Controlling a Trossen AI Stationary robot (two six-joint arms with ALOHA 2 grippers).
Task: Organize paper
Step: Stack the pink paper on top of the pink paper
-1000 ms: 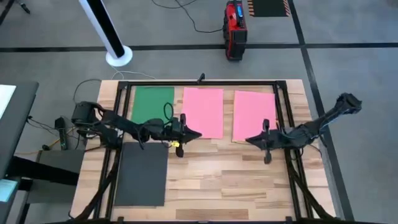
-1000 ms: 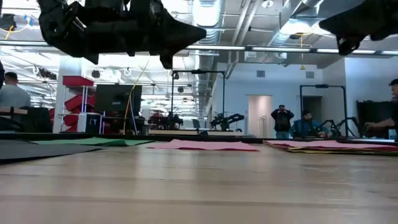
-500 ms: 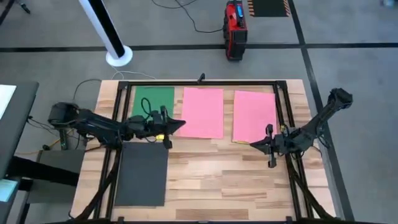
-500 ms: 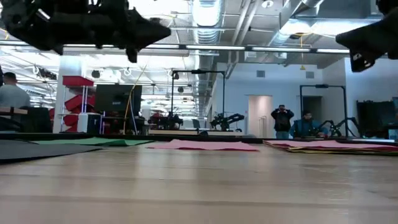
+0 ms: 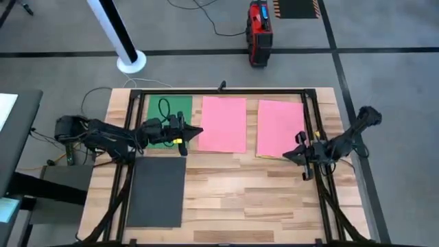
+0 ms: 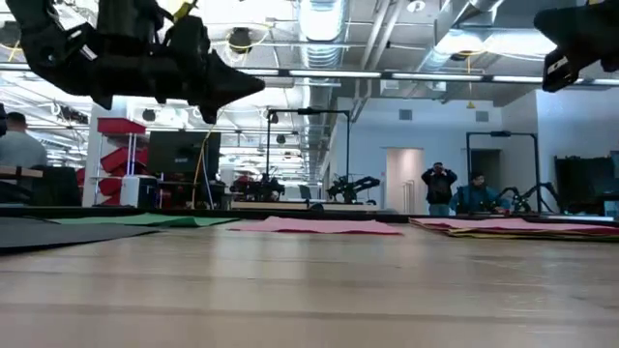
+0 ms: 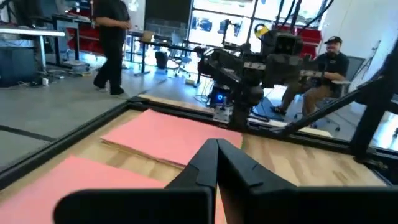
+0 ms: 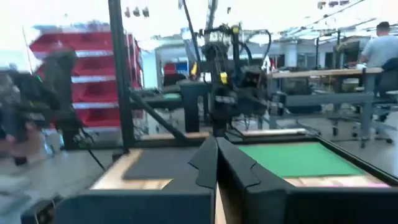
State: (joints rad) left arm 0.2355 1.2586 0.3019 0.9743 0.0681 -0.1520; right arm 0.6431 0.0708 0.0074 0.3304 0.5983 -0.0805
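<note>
Several sheets of paper lie flat on the wooden table: a green one (image 5: 162, 110) at the far left, a pink one (image 5: 223, 123) in the middle, and a dark grey one (image 5: 156, 192) near left. A second pink sheet (image 5: 280, 127) tops a thin stack at the right, with a yellow edge (image 5: 269, 157) showing beneath it. My left gripper (image 5: 199, 130) hovers shut between the green and middle pink sheets. My right gripper (image 5: 286, 155) hovers shut at the stack's near right corner. Both are above the table in the low view and hold nothing.
A black metal frame (image 5: 226, 90) runs round the table's far and side edges. The table's near middle (image 5: 247, 199) is bare wood. People stand in the room behind the table (image 6: 438, 187).
My left gripper has drawn back toward the table's left edge and a little toward the far edge, off the middle pink sheet's corner. My right gripper has drawn back toward the table's right edge. Both stay shut. The sheets have not moved.
</note>
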